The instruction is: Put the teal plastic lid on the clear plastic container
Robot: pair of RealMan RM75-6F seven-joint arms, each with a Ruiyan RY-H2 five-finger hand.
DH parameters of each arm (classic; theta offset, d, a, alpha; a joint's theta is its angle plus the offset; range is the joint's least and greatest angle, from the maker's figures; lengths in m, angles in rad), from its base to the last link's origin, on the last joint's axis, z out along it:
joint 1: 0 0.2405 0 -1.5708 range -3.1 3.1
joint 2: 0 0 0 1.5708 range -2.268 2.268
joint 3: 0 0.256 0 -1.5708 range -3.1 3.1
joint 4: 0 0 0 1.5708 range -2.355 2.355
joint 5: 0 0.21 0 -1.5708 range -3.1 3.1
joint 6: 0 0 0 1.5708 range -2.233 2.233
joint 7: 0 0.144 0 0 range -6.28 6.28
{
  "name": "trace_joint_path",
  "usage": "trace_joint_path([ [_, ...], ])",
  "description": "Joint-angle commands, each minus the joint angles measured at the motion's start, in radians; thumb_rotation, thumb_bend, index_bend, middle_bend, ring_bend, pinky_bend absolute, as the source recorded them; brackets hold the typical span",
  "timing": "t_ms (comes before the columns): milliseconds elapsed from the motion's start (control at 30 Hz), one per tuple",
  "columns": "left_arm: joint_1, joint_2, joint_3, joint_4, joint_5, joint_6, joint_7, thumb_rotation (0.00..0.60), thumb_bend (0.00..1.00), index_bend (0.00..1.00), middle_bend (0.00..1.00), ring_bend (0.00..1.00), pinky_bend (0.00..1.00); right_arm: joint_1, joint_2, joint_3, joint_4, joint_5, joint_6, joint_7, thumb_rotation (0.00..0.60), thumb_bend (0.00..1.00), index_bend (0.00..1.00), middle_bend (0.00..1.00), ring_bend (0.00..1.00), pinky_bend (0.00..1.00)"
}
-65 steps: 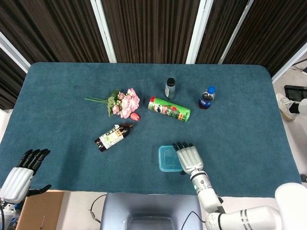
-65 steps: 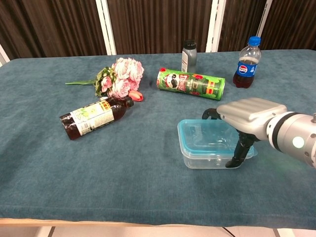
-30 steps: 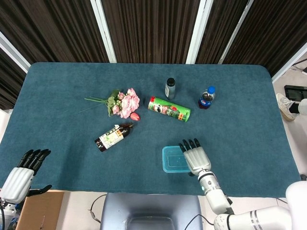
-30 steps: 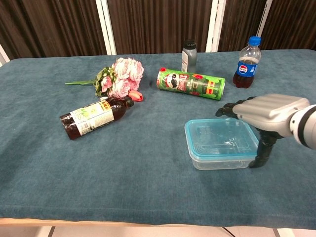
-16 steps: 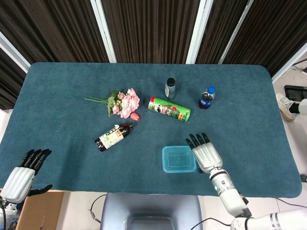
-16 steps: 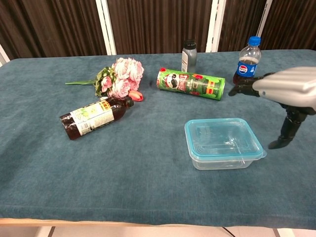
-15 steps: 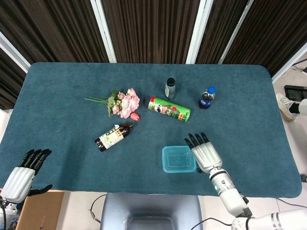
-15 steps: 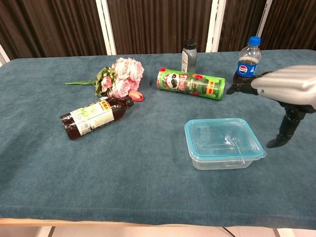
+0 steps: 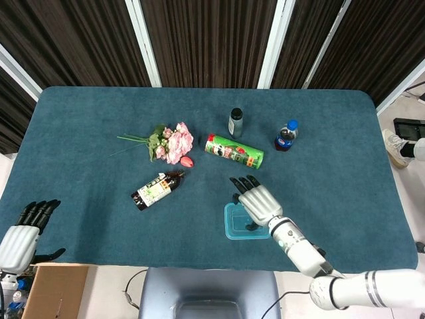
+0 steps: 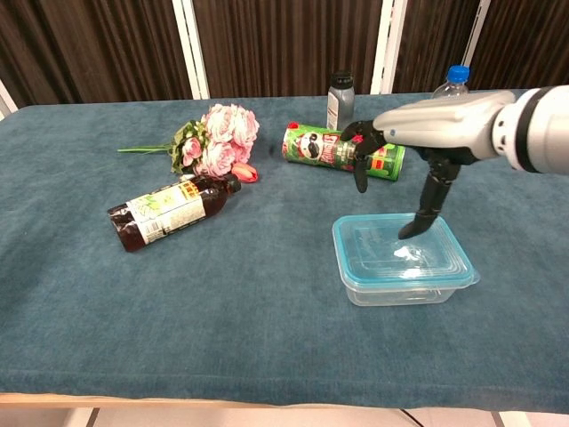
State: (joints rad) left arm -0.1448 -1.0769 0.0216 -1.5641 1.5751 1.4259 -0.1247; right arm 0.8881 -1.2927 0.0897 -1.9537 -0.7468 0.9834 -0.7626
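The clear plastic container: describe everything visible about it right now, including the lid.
The clear plastic container is a shallow, square, see-through tub standing upright on the blue cloth near the table's front edge. The teal plastic lid, a clear panel with a teal rim, sits level on top. The right hand hovers above it, open; its thumb points down at the lid panel, whether touching is unclear.

**Where things lie on the desk**

The teal plastic lid (image 10: 404,251) sits on the clear plastic container (image 10: 406,288) near the front edge of the desk (image 10: 222,294). The right robot hand (image 10: 418,124) is above it. Behind lies the green cylindrical crisp can (image 10: 343,151) on its side, with the grey bottle (image 10: 340,89) beyond. Left lie the pink flower bouquet (image 10: 213,140) and the dark glass bottle (image 10: 172,212).
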Motion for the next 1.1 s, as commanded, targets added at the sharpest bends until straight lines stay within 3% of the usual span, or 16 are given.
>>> trace_joint_path([
  [33,-0.006,0.001,-0.007,0.003,-0.007,-0.005,-0.009,0.600,0.44,0.00,0.09,0.06,0.07,0.019,-0.022,0.010,0.031,0.008,-0.009,0.010,0.600,0.15,0.50,0.10,0.00,0.00],
  [467,-0.021,0.001,-0.008,0.006,-0.011,-0.033,-0.018,0.600,0.44,0.00,0.09,0.06,0.07,0.053,-0.067,-0.047,0.056,0.022,0.013,-0.041,0.600,0.15,0.49,0.10,0.00,0.00],
  [1100,-0.019,0.006,-0.002,0.007,0.003,-0.025,-0.030,0.600,0.44,0.00,0.09,0.06,0.07,0.078,-0.105,-0.086,0.059,0.076,0.048,-0.083,0.600,0.15,0.46,0.10,0.00,0.00],
])
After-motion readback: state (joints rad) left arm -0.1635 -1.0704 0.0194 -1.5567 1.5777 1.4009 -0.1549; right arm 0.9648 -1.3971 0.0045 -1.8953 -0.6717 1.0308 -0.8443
